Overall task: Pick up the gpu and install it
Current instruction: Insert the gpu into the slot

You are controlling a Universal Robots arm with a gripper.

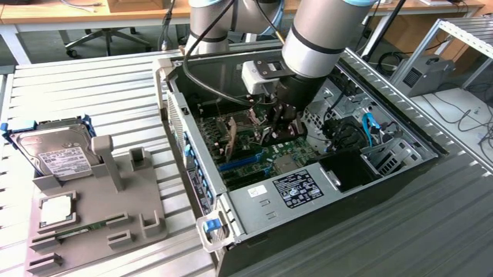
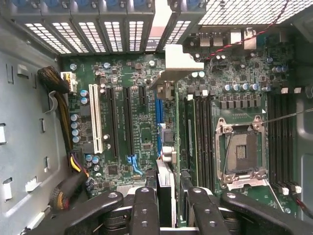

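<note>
The claw (image 2: 168, 200) stood inside the open computer case (image 1: 254, 208), its fingers (image 2: 145, 208) closed on the upright gpu (image 2: 166, 161) directly below them, over the motherboard (image 2: 132, 127).

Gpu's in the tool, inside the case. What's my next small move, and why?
Probably ease straight down a little. In the wrist view the tool grips the gpu edge-on above the motherboard. The card runs alongside the blue slot, with its bracket toward the rear openings. Whether the edge has entered the slot cannot be told.
</note>
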